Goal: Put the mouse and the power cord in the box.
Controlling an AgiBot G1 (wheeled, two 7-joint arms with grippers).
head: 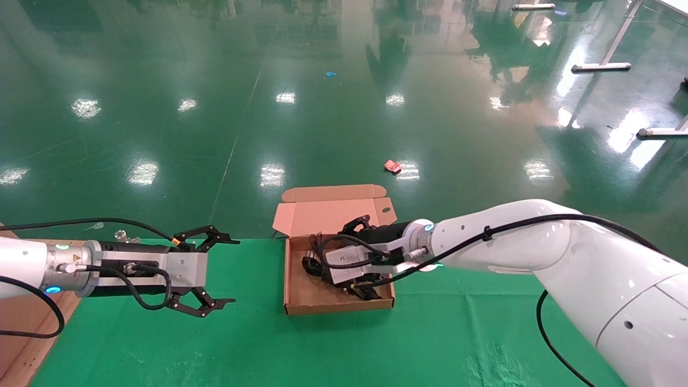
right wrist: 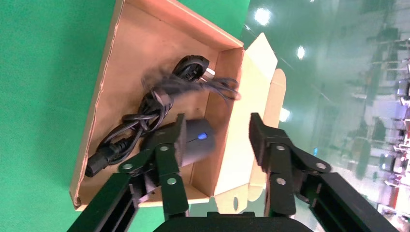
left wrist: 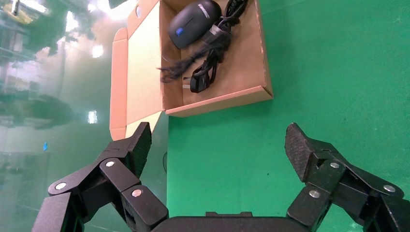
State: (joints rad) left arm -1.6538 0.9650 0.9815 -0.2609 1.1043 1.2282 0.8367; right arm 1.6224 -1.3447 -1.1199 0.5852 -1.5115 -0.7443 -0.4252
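Mouse (left wrist: 194,22) and power cord (left wrist: 208,65) both lie inside the box (left wrist: 227,99), so we judge the 2 placements of the task to be done. In the right wrist view the mouse rests on the box floor against the wall that carries the lid, blue spot up. The power cord lies just beside it in a loose bundle, with 1 plug end toward each end of the box. Some of the cable near the mouse is blurred, so we cannot tell the thin mouse cable from the thick cord there.

The box sits on the green table cover (head: 226,344), at the far edge and a little right of centre, lid (head: 333,212) open and leaning away from us.

The right gripper (right wrist: 215,145) hangs over the box interior with its fingers partly open and still opening and nothing between them. 1 finger (right wrist: 169,145) stands in front of the mouse, and we cannot tell whether it touches it.

The left gripper (head: 207,271) is moving over the table well left of the box, fingers wide and empty.

We judge that what is left is to lift the right arm clear; the lid is not yet closed, though the task does not ask for that.
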